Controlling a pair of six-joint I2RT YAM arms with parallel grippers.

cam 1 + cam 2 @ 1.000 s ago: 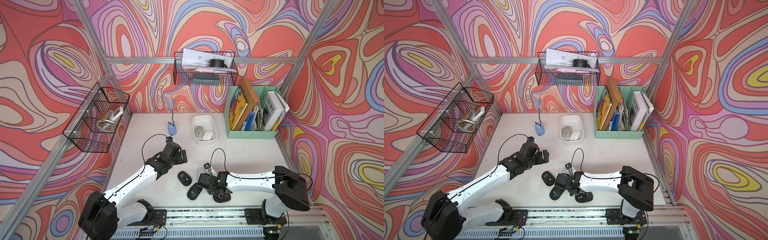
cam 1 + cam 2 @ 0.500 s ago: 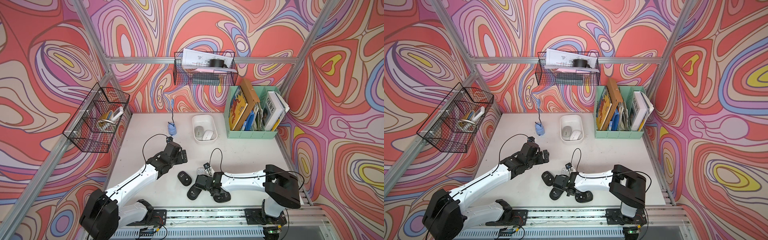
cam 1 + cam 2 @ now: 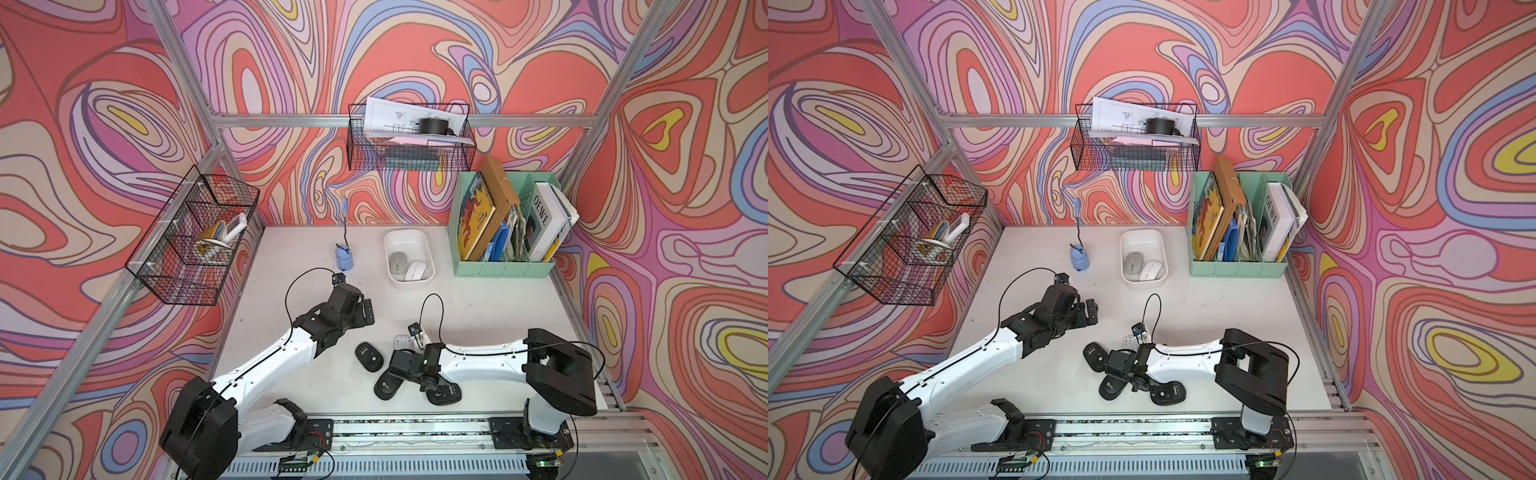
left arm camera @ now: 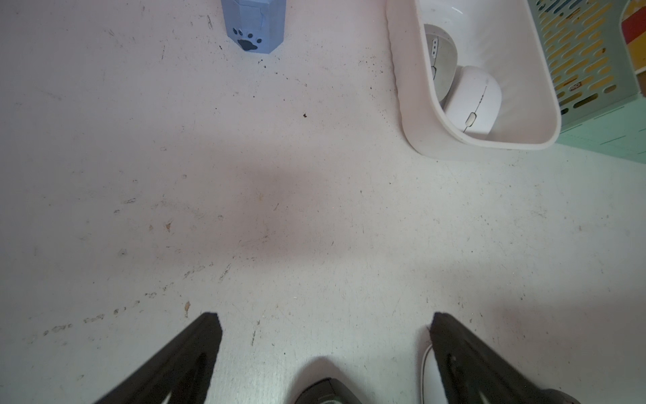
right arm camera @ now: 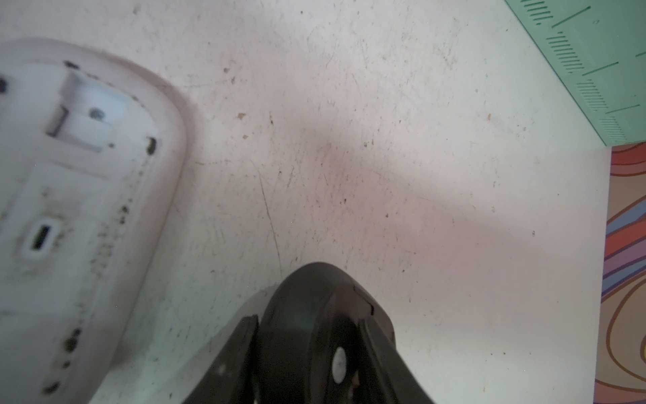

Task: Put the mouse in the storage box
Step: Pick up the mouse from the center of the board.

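Observation:
In both top views, several mice lie near the table's front edge. They are a black mouse (image 3: 368,356) (image 3: 1095,356), an upturned white mouse (image 3: 400,342), another black mouse (image 3: 444,392), and a black mouse (image 3: 386,386) (image 3: 1109,387) at my right gripper (image 3: 401,369) (image 3: 1121,365). The right wrist view shows my right gripper (image 5: 307,320) closing on that black mouse (image 5: 304,297), which stands edge-on between the fingers. The white storage box (image 3: 390,249) (image 3: 1124,249) (image 4: 419,115) stands at the back and holds a grey and a white mouse. My left gripper (image 3: 368,313) (image 4: 323,316) hovers open and empty.
A blue paw-print holder (image 3: 344,262) (image 4: 253,31) stands left of the storage box. A mint file organizer (image 3: 503,266) with books stands to its right. Black wire baskets hang on the left wall (image 3: 191,245) and the back wall (image 3: 409,141).
My right gripper's fingers are closing from wide open onto the black mouse, and the right arm has shifted slightly to the left. The left arm has not moved.

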